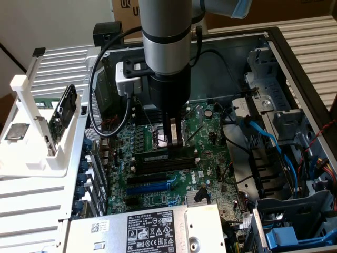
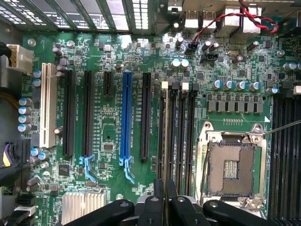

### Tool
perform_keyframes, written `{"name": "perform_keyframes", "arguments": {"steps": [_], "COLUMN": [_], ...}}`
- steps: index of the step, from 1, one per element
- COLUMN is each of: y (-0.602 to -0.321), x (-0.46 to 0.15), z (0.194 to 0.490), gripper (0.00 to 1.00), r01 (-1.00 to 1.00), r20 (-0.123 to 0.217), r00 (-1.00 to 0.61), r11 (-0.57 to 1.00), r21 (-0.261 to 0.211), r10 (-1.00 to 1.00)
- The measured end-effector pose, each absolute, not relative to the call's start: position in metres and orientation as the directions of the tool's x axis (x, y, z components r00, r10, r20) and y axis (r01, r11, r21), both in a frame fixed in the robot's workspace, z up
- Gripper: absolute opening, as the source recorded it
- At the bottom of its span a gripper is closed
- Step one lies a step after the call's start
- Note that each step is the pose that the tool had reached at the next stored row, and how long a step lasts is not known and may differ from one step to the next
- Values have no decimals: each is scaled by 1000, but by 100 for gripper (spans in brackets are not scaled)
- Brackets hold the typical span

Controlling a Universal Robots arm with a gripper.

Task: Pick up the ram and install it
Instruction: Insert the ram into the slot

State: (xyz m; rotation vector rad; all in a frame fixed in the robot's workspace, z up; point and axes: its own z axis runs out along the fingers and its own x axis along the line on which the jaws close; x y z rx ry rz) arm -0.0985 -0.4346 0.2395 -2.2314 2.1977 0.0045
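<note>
Dark-green thin ram stick (image 1: pixel 155 157) with black chips sits pinched by its top edge in my nearly closed gripper (image 1: pixel 174 143); I judge it light, stiff, fragile

Ribbed, light-coloured table (image 1: pixel 31 203). Directly on it: an open desktop PC case (image 1: pixel 301 79) lying on its side, motherboard (image 1: pixel 158 185) facing up, taking the middle and the exterior view's right. A white plastic holder stand (image 1: pixel 31 158) sits just beside the case, on the exterior view's left.
</note>
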Motion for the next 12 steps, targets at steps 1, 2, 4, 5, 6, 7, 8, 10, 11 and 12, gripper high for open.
{"name": "perform_keyframes", "arguments": {"steps": [1, 2, 4, 5, 6, 7, 8, 10, 11, 12], "y": [-435, -435, -435, -435, -435, -435, -435, -435, -435, -435], "x": [-98, -98, -98, -99, -99, -99, -99, -100, -100, -100], "z": [239, 238, 238, 237, 237, 237, 236, 235, 235, 234], "gripper": [13, 13, 13, 13, 13, 13, 13, 13, 13, 13], "r01": [-1000, -1000, -1000, -1000, -1000, -1000, -1000, -1000, -1000, -1000], "r20": [-9, -9, -9, -9, -9, -9, -9, -9, -9, -9], "r00": [15, 15, 15, 15, 15, 15, 15, 15, 15, 15], "r11": [-15, -15, -15, -15, -15, -15, -15, -15, -15, -15], "r21": [-5, -5, -5, -5, -5, -5, -5, -5, -5, -5], "r10": [-1000, -1000, -1000, -1000, -1000, -1000, -1000, -1000, -1000, -1000]}}
